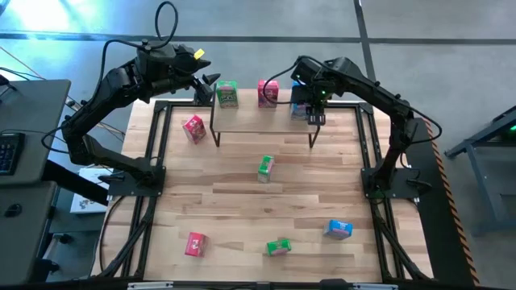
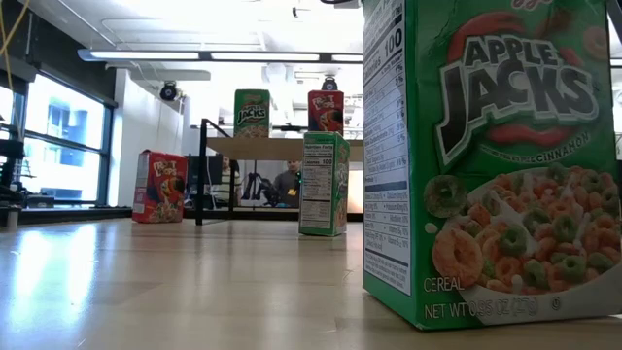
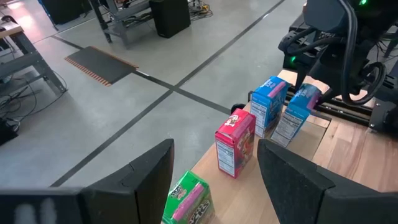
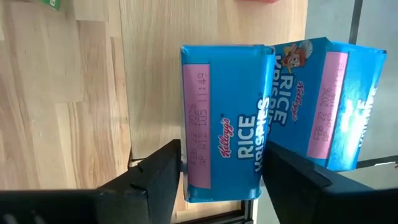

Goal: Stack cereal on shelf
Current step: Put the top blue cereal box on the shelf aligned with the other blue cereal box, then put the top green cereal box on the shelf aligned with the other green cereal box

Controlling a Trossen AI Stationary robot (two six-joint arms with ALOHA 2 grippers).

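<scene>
The shelf (image 1: 264,119) stands at the table's far edge. On its board stand a green cereal box (image 1: 226,93), a red one (image 1: 268,93) and a blue one (image 3: 268,106). My right gripper (image 1: 313,113) is at the shelf's right end, opening around a second blue box (image 4: 221,124) next to the first (image 4: 326,99). My left gripper (image 1: 211,80) hovers open just behind the green box (image 3: 186,199), which shows between its fingers untouched. In the low view the shelf's green box (image 2: 252,113) and red box (image 2: 326,110) show; both grippers are out of that view. My right gripper has the blue box between its two fingers (image 4: 166,171), one on each of two opposite sides near its top end (image 4: 193,180). The fingers come from above, pointing down. The box leans a little (image 3: 291,118); whether its lower end rests on the shelf board I cannot tell.
Loose boxes lie about the table: red (image 1: 193,129) left of the shelf, green (image 1: 265,167) at the centre, red (image 1: 196,243), green (image 1: 279,246) and blue (image 1: 338,229) near the front edge. A black frame (image 1: 161,145) borders the table.
</scene>
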